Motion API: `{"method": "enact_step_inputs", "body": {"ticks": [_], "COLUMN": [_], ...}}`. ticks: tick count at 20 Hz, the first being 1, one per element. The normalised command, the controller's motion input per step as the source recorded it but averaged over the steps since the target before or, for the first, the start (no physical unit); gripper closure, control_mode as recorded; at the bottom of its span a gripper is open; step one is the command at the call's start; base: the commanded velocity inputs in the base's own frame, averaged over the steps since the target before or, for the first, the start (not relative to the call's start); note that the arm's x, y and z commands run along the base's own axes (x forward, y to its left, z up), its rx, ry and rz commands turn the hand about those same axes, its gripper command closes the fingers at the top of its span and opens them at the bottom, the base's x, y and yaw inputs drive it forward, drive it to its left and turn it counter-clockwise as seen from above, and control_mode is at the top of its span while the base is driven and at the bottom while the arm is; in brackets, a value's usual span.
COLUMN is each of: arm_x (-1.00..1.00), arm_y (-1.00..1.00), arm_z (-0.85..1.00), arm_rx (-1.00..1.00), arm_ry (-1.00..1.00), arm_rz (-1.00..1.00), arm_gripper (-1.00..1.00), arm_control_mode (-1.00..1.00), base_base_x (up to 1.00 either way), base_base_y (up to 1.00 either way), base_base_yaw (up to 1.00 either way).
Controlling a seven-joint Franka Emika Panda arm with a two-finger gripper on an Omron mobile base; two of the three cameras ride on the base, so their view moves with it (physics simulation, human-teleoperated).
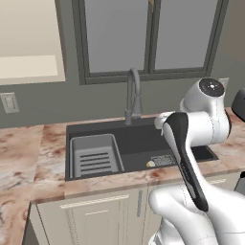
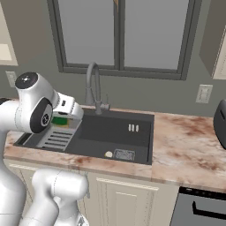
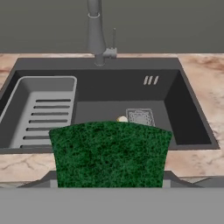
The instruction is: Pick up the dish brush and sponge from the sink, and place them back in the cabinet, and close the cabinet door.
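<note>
My gripper (image 3: 109, 183) is shut on the sponge (image 3: 109, 153), whose dark green top spreads across the lower hand view. From the right base view the sponge (image 2: 59, 120) hangs under the hand, above the left end of the sink (image 2: 132, 117). The dish brush (image 3: 123, 119) lies on the black sink floor (image 3: 105, 109), its cream end (image 1: 150, 163) beside a grey striped part near the front wall. The cabinet (image 1: 28, 43) stands open at upper left, showing a pale cream interior and shelf. The cabinet door is out of view.
A grey arched faucet (image 1: 132, 95) rises behind the basin. A ribbed drainer tray (image 1: 93, 155) fills the sink's left end. Marble counter (image 2: 190, 141) runs both sides, with a dark appliance (image 2: 220, 121) at far right. A window (image 1: 148, 33) is behind.
</note>
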Motion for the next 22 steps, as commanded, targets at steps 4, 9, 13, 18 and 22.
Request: {"method": "enact_step_inputs", "body": {"ticks": [4,9,13,18,22], "arm_x": [0.00,0.00,0.00,0.00,0.00], "arm_y": [0.00,0.00,0.00,0.00,0.00], "arm_z": [0.00,0.00,0.00,0.00,0.00], "arm_rx": [0.00,0.00,0.00,0.00,0.00], "arm_ry": [0.00,0.00,0.00,0.00,0.00], "arm_rz": [0.00,0.00,0.00,0.00,0.00], "arm_gripper": [1.00,1.00,1.00,1.00,1.00], "arm_control_mode": [1.00,1.00,1.00,1.00,1.00], "base_base_x": [0.00,-0.06,-0.32,-0.39,-0.24], "base_base_y": [0.00,0.00,0.00,0.06,0.06], "base_base_yaw": [0.00,0.02,0.12,0.24,0.27]}}
